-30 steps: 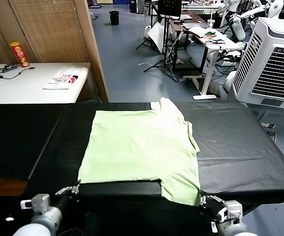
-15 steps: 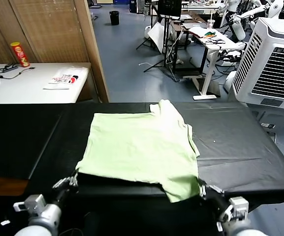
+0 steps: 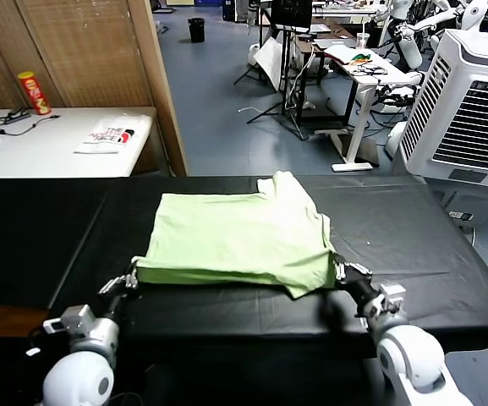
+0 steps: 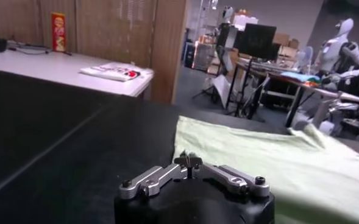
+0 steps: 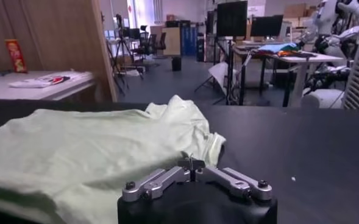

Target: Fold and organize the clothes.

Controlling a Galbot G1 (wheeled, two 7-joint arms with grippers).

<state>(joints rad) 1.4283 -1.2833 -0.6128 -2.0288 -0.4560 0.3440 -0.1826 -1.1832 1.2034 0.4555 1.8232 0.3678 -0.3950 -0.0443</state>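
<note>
Head view shows the pale green shirt (image 3: 239, 239) lying on the black table (image 3: 413, 245), its near edge lifted and doubled back over itself so the front edge forms a rolled fold. At the left end of that fold, the left gripper (image 3: 131, 278) is clenched on the shirt's near-left corner, with the cloth spreading away from it toward the far side and toward the other arm. At the right end, the right gripper (image 3: 338, 271) pinches the near-right corner, where the fabric hangs down in a small drooping flap just beside the fingers. A sleeve sits at the far edge of the shirt, well away from both claws.

From the left wrist, the left gripper (image 4: 189, 162) has its jaws drawn together at the cloth's edge, and the shirt (image 4: 277, 164) runs ahead of it and off to one side. From the right wrist, the right gripper (image 5: 191, 163) is likewise squeezed tight, with the shirt (image 5: 88, 152) bunched directly in front of it.

Beyond the left claw, a white table (image 3: 49, 144) carries a red canister (image 3: 33, 92) and a white printed packet (image 3: 111, 135). Past the right claw stands a large white air cooler (image 3: 472, 110).
</note>
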